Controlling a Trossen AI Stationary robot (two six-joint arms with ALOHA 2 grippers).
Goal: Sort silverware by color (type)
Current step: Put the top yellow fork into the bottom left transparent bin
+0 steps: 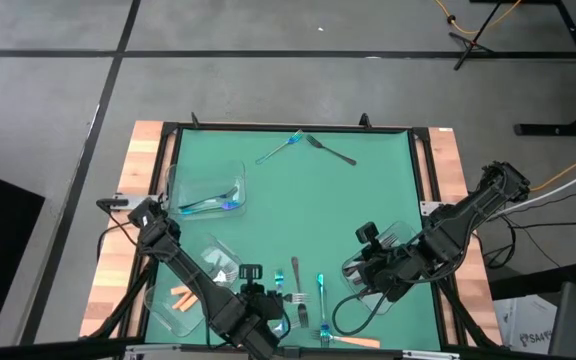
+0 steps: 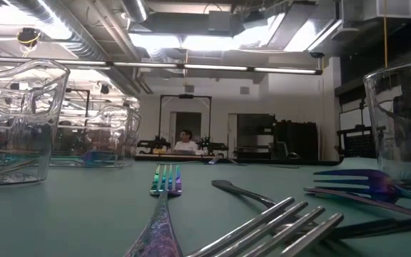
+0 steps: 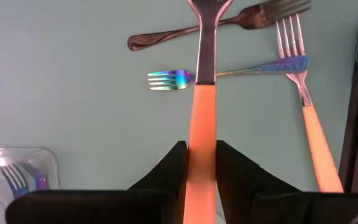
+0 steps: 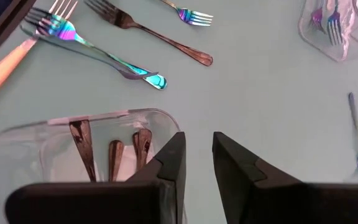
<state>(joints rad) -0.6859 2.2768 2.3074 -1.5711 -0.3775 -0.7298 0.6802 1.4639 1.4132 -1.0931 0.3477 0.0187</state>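
Note:
My left gripper (image 1: 271,303) is near the table's near edge and is shut on an orange-handled fork (image 3: 202,99). Under that fork a blue-teal fork (image 3: 229,71) and a dark fork (image 3: 216,28) lie flat on the green mat. A second orange fork (image 3: 316,137) lies beside them. My right gripper (image 4: 197,155) is open and empty over the rim of a clear tray (image 4: 48,134), which holds three dark forks (image 4: 82,152). Two more forks, one blue (image 1: 280,148) and one dark (image 1: 335,152), lie near the far edge. My left gripper pinches the orange handle (image 3: 201,155) of the fork between its two fingers (image 3: 169,171), and the fingers lie along the fork. The fork points straight out ahead of the gripper, passing over the blue-teal and dark forks. Its tines run out of view.
A clear tray (image 1: 208,190) on the left holds blue forks. Another tray (image 1: 173,305) by the left arm holds orange forks, and a third (image 1: 223,262) sits under the right gripper. Loose forks (image 1: 321,290) lie between the two grippers. The middle of the mat is bare.

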